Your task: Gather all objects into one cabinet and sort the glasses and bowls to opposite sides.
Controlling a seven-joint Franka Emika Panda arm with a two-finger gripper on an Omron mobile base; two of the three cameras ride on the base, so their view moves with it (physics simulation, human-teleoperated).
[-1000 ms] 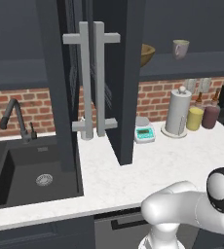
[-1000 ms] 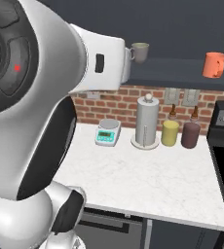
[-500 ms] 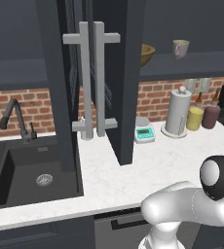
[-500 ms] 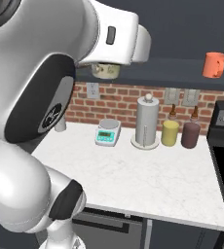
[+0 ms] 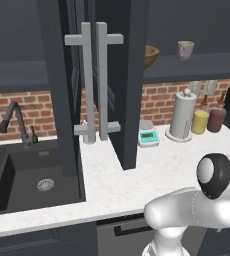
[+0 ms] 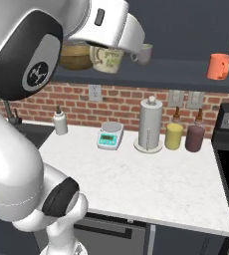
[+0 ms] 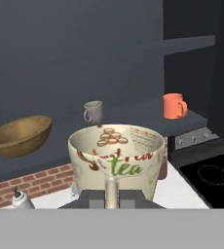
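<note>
- The claw (image 7: 112,194) is clamped on the handle of the cream mug with a printed "tea" pattern (image 7: 116,158), its dark tips pressed against both sides of the handle at the near side of the mug.
- In the right base view this cream patterned mug (image 6: 106,59) hangs upright under the white hand, in the air in front of the dark shelf (image 6: 151,74) of the wall cabinet, well above the bench (image 6: 136,174).
- Just to its left in that view, the wide golden-brown wooden bowl (image 6: 76,56) sits on the shelf, partly hidden by the arm; the hand view shows the same bowl (image 7: 19,135) at the left.
- The plain grey mug (image 6: 144,54) stands on the shelf just right of the held mug and farther back; in the left base view it (image 5: 185,50) stands right of the bowl's rim (image 5: 152,55).
- The bright orange mug (image 6: 219,66) stands at the far right of the shelf, well apart from the grey mug.
- The slate-grey cabinet doors (image 5: 132,80) stand open, their tall silver bar handles (image 5: 94,85) side by side.
- On the white marble bench below stand a white soap bottle (image 6: 60,122), a teal-faced kitchen scale (image 6: 110,136), a white paper towel roll on a stand (image 6: 150,124), a yellow jar (image 6: 174,136) and a maroon jar (image 6: 194,138).
- A dark sink (image 5: 22,180) with a black tap (image 5: 17,122) lies at the left of the bench.
</note>
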